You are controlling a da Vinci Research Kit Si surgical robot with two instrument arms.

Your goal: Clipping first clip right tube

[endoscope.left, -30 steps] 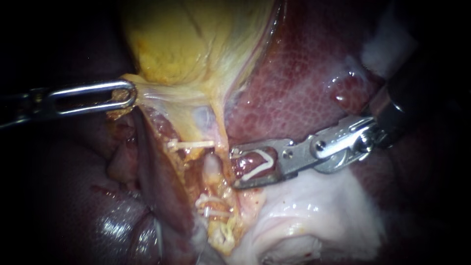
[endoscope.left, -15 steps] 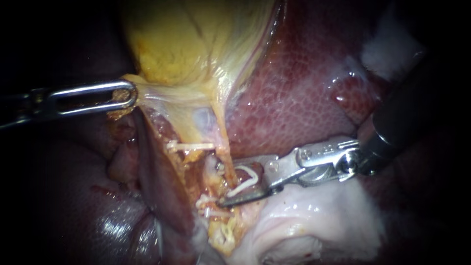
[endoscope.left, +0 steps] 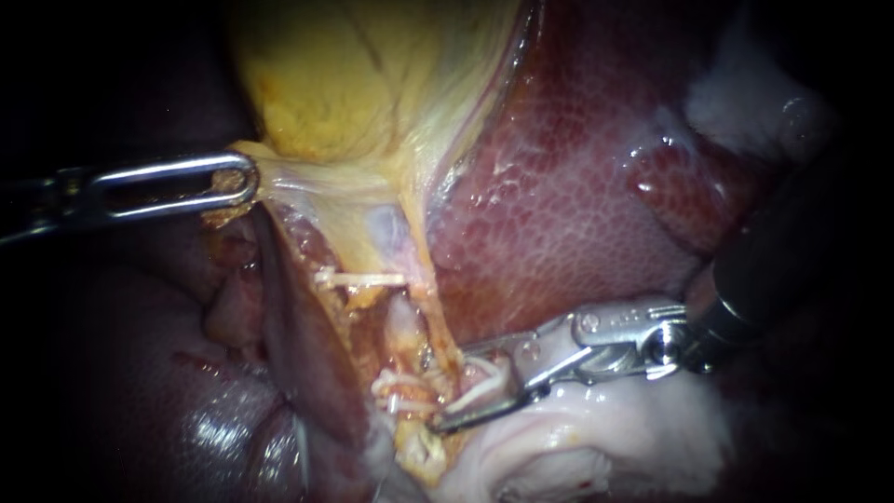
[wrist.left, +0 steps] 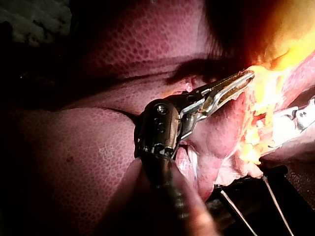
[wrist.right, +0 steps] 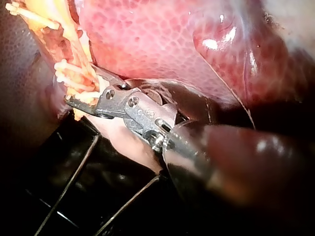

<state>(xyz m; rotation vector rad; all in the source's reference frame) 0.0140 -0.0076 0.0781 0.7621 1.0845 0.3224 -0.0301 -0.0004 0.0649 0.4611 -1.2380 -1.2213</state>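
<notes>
- The right tube (endoscope.left: 438, 321) is being shown as a thin yellowish strand running down from the gallbladder (endoscope.left: 354, 74), right beside the liver (endoscope.left: 559, 186) edge.
- It is being judged soft, wet and light, probably slippery, and easy to tear if it is being tugged sideways.
- The best spot to take it is being reckoned as the bare stretch low down, squarely across, just right of the other clips (endoscope.left: 400, 393) sitting on the neighbouring tissue.
- The right instrument (endoscope.left: 452, 387) is being brought in from the right, lying nearly flat over the pale fatty tissue (endoscope.left: 605, 428), tips aimed left.
- Its jaws are being held wide apart with a white clip (endoscope.left: 480, 387) seated between them, unsqueezed. They seem to be straddling the low end of the tube, though how fully it is being enclosed can't be told.
- In the right wrist view the same instrument (wrist.right: 81, 87) is being seen with its tips buried among yellow strands and white clips.
- The left instrument (endoscope.left: 244, 179) is being held level from the left, jaws clamped on a fold at the gallbladder's lower edge, which is being pulled left so the strand is being kept stretched.
- The left wrist view shows that instrument (wrist.left: 240, 81) closed on the tissue too.
</notes>
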